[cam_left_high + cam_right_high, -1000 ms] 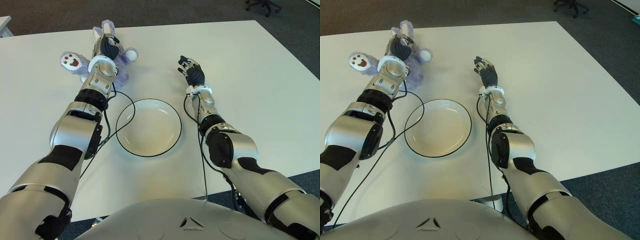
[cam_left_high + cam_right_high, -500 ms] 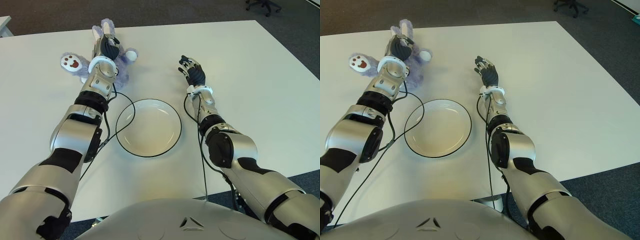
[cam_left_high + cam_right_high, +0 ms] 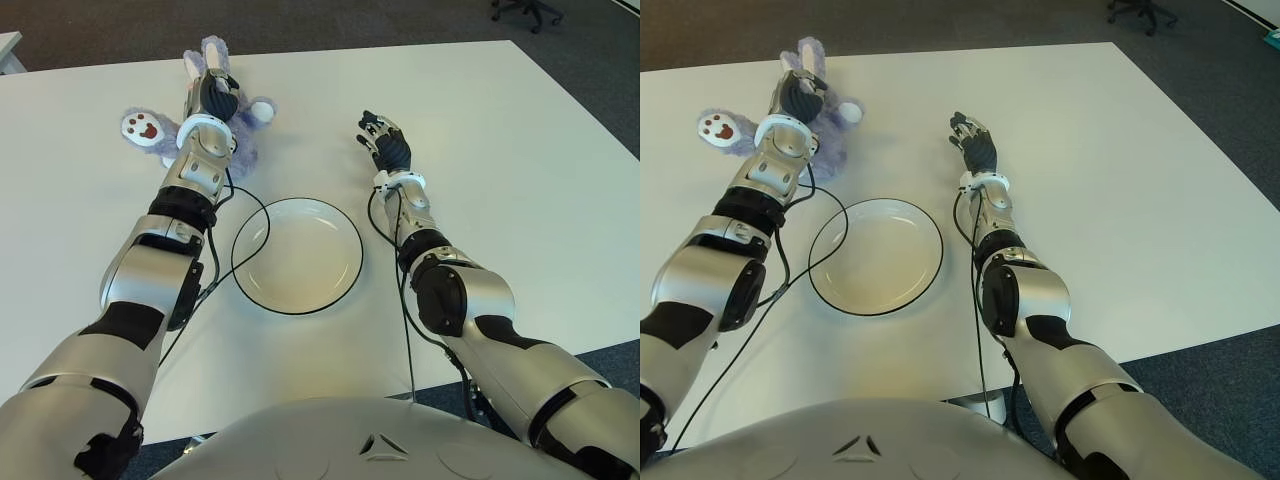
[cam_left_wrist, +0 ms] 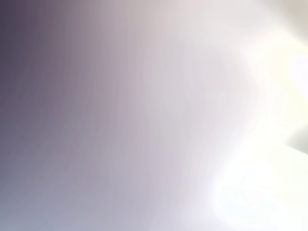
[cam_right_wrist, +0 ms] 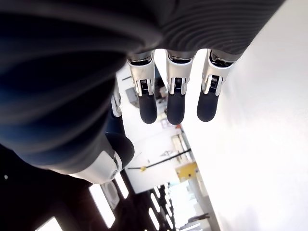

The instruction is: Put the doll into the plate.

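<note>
The left hand point(image 3: 215, 95) lies on top of the doll point(image 3: 243, 128), a purple plush rabbit; whether its fingers grip the toy cannot be told, as its wrist view shows only blur. The doll sits on the white table point(image 3: 500, 150) beyond the plate point(image 3: 297, 255), to the plate's left. The right hand point(image 3: 387, 146) shows right of the plate, fingers point(image 5: 175, 101) loosely spread, holding nothing.
</note>
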`<action>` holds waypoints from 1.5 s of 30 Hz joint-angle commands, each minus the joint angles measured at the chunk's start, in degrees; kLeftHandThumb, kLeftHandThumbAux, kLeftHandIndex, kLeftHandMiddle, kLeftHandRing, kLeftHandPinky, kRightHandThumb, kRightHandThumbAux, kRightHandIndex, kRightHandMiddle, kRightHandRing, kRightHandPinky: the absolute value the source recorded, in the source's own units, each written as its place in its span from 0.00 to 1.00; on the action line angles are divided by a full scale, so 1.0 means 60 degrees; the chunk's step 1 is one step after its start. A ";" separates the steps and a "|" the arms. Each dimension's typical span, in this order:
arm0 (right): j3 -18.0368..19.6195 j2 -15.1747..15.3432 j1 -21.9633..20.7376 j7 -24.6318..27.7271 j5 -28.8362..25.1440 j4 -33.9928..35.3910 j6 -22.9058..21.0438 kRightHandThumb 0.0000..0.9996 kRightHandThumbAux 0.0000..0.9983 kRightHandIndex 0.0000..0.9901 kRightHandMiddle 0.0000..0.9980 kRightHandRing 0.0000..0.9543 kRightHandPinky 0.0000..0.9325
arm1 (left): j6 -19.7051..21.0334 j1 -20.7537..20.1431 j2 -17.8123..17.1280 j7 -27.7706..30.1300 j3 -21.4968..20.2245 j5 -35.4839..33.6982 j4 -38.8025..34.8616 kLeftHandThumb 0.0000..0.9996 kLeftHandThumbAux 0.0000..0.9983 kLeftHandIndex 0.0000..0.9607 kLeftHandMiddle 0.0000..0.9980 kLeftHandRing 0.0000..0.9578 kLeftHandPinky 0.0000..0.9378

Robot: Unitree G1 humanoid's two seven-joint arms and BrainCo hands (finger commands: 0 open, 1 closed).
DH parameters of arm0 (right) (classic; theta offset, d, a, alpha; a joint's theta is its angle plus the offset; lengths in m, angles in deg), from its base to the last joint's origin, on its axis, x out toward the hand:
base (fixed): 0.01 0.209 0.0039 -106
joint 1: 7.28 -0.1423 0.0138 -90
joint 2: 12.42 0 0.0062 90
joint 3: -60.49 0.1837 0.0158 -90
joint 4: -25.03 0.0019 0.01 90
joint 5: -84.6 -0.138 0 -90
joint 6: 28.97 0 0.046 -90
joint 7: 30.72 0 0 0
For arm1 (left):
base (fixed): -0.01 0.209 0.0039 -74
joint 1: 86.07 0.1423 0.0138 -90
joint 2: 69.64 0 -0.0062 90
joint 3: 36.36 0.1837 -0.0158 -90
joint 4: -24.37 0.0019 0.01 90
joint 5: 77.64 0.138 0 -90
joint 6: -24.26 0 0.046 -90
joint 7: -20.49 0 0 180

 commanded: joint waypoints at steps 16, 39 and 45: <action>0.0041 -0.0222 0.0683 -0.0080 -0.0134 -0.0325 -0.0383 0.71 0.74 0.40 0.15 0.14 0.19 | 0.0517 0.0257 -0.0203 0.0456 -0.0014 0.0134 -0.0797 0.74 0.69 0.46 0.86 0.90 0.92; -0.0021 -0.0250 0.0609 -0.0231 -0.0065 -0.0359 -0.0452 0.71 0.73 0.40 0.14 0.13 0.19 | 0.0978 0.0036 -0.0748 0.0875 0.0091 0.0555 -0.2154 0.74 0.69 0.46 0.83 0.89 0.93; -0.0016 -0.0319 0.0518 -0.0302 -0.0056 -0.0405 -0.0557 0.71 0.74 0.40 0.14 0.13 0.19 | 0.1031 -0.0018 -0.0786 0.0923 0.0152 0.0701 -0.2209 0.73 0.69 0.46 0.83 0.89 0.93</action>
